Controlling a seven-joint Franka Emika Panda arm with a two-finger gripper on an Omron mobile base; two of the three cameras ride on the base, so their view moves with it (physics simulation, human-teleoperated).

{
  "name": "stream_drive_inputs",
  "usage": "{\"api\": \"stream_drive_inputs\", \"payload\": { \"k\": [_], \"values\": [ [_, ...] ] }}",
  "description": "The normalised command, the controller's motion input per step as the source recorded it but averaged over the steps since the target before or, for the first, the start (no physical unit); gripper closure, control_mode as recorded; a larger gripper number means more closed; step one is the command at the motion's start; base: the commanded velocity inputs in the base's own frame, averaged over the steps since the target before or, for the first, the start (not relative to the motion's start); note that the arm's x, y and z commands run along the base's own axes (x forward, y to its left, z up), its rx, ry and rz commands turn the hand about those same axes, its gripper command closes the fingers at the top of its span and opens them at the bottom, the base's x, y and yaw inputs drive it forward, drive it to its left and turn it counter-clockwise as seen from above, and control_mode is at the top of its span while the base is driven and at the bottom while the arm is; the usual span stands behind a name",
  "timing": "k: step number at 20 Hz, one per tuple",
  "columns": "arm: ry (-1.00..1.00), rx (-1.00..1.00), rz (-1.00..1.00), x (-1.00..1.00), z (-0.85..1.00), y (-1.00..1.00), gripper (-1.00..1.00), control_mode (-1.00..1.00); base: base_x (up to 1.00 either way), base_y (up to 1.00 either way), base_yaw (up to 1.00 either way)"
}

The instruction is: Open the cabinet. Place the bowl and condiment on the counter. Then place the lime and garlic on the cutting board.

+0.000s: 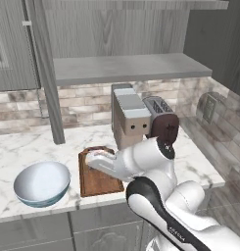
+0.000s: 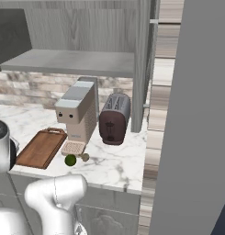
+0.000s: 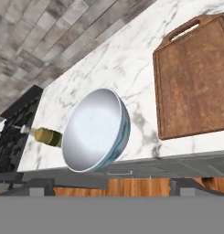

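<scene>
A: Blue-and-white bowl [image 1: 42, 183] sits on the marble desk [image 1: 23, 147], near its front edge, left of the cutting board [image 1: 94, 181].
B: And the condiment [image 3: 47, 136]?
A: Standing upright just beside the bowl, seen from the hand camera.
B: Lime [image 2: 70, 159] and garlic [image 2: 85, 157]?
A: Both on the desk, touching or nearly so, in front of the coffee machine [image 2: 79, 110], right of the board, not on it.
B: Cabinet [image 1: 126, 49]?
A: Open, grey shelf [image 1: 126, 68] bare.
B: End effector [image 3: 111, 186]?
A: Fingers spread wide apart, holding nothing, above the desk's front edge.
</scene>
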Motion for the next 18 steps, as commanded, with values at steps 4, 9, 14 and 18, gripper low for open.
{"api": "stream_drive_inputs", "payload": {
  "k": [4,9,14,18],
  "values": [
    [0.00,0.00,0.00,-0.20,0.97,-0.25,-1.00,-1.00,0.00,0.00,0.00],
    [0.05,0.00,0.00,-0.30,0.85,-0.24,-1.00,-1.00,0.00,0.00,0.00],
    [0.17,-0.03,-0.01,-0.23,0.46,-0.48,-1.00,-1.00,0.00,0.00,0.00],
    [0.20,-0.10,-0.10,0.00,0.14,-0.55,-1.00,-1.00,0.00,0.00,0.00]
  ]
}}
